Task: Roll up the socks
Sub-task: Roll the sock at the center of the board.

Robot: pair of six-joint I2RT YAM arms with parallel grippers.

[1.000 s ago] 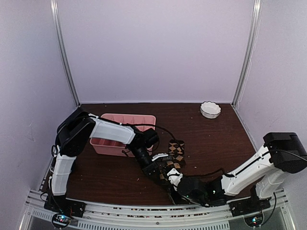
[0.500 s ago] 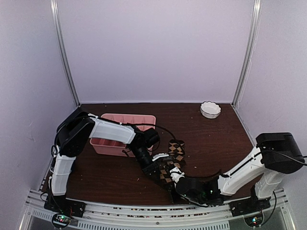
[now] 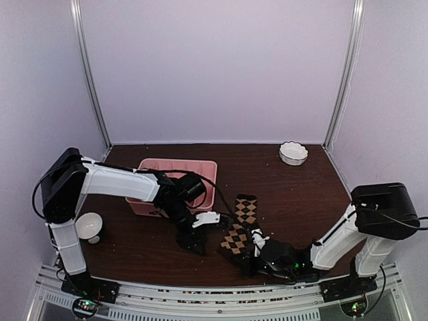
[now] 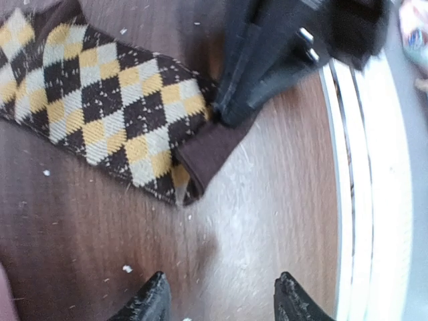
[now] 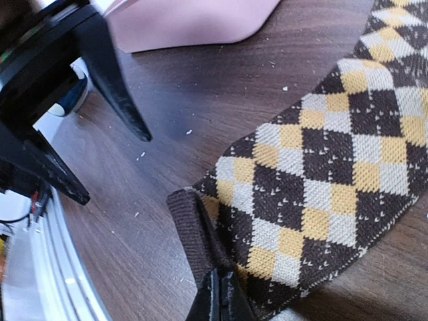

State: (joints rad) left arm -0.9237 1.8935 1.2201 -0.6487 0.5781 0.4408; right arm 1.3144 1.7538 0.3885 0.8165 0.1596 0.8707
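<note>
Left gripper (image 3: 192, 243) has let go and backed off since a second ago: it was bunched up with the right gripper (image 3: 249, 253) on the checkered sock (image 3: 241, 224), and now it sits apart from it, just off the pink tray's (image 3: 177, 165) near edge. Its fingers (image 4: 155, 299) stand well apart over bare table (image 3: 301, 194) with nothing between them. The left arm's shoulder has swung out, and that has uncovered a small white cup (image 3: 89, 226) to the left of the tray.

I see the sock stretched out longer and flatter than before. It lies on the table off the tray's near right corner, running from beside that corner toward the arm bases, clear of the tray itself. From the right wrist I can see its plain brown cuff (image 5: 194, 231) standing up in a fold, and the right fingers pressed together on that cuff at the end farthest from the tray. That gripper has drawn slightly farther from the tray, taking the cuff with it.

A white bowl (image 3: 293, 152) sits well to the right of the tray, unmoved.
</note>
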